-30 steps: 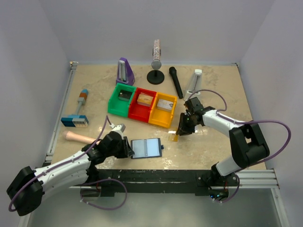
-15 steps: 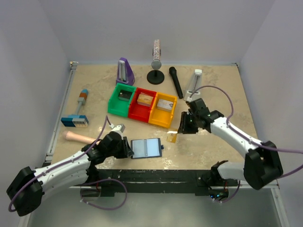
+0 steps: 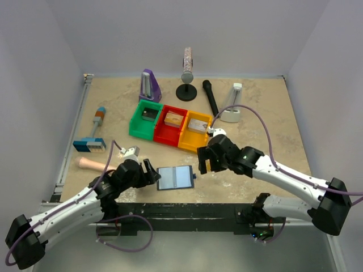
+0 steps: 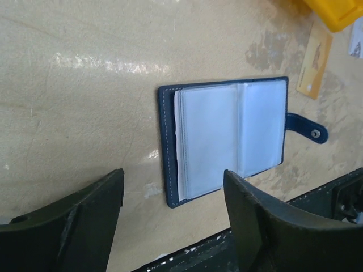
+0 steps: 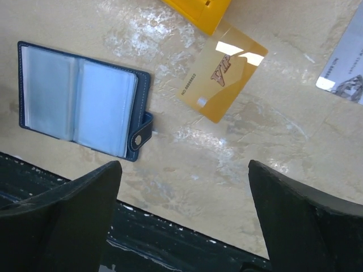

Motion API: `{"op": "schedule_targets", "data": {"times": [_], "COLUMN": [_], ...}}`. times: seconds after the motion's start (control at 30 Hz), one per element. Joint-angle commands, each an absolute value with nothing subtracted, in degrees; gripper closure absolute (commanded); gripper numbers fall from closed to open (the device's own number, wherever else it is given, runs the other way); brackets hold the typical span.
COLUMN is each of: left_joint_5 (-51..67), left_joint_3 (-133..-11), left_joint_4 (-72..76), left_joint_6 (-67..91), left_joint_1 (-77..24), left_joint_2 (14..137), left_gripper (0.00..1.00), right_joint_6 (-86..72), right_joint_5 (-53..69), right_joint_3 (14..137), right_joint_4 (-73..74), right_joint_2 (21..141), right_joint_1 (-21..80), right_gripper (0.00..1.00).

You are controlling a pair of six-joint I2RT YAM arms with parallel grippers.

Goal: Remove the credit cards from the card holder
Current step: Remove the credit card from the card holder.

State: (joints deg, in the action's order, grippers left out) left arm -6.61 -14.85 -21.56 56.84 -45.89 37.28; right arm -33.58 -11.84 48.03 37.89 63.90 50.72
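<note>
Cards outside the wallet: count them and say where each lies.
2. The amber card lies by the yellow bin, right of the open wallet; the pale card lies farther right. Others may be hidden.

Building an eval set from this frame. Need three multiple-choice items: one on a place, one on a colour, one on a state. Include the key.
1. Where is the amber card?
A) tucked in the card holder
B) flat on the table beside the yellow bin
C) held up in the air

2. What colour is the card holder's cover?
A) red
B) tan
C) navy blue

3. What state is the card holder in?
A) lying open
B) snapped shut
C) standing on edge

Key:
1 B, it lies on bare tabletop by the bin's corner.
2 C, a navy rim frames the clear sleeves.
3 A, both sleeve pages face up and the snap tab is undone.
</note>
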Motion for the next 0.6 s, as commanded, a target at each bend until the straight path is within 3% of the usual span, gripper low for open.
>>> {"op": "schedule_targets", "data": {"times": [0.0, 0.27, 0.57], "left_joint_5": [-10.7, -7.7, -6.1], "left_joint_3": [-13.7, -13.3, -13.4], "left_joint_4": [-22.6, -20.5, -19.9], "left_joint_6": [61.2, 58.3, 57.3], "left_joint_1": [-46.0, -46.0, -46.1], "left_joint_2": [31.7, 30.1, 33.5], "left_gripper": [0.24, 0.3, 0.35], "right_joint_6": [-35.9, -33.1, -35.6], "right_joint_5": [-5.5, -14.2, -13.2], "right_joint_3": [43.9, 53.8, 58.5], "right_joint_4": [28.4, 36.6, 39.3], "right_joint_2": [62.4, 75.0, 85.4], "right_joint_1": [51.6, 60.6, 60.9], "right_gripper": [0.01, 0.04, 0.24]}}
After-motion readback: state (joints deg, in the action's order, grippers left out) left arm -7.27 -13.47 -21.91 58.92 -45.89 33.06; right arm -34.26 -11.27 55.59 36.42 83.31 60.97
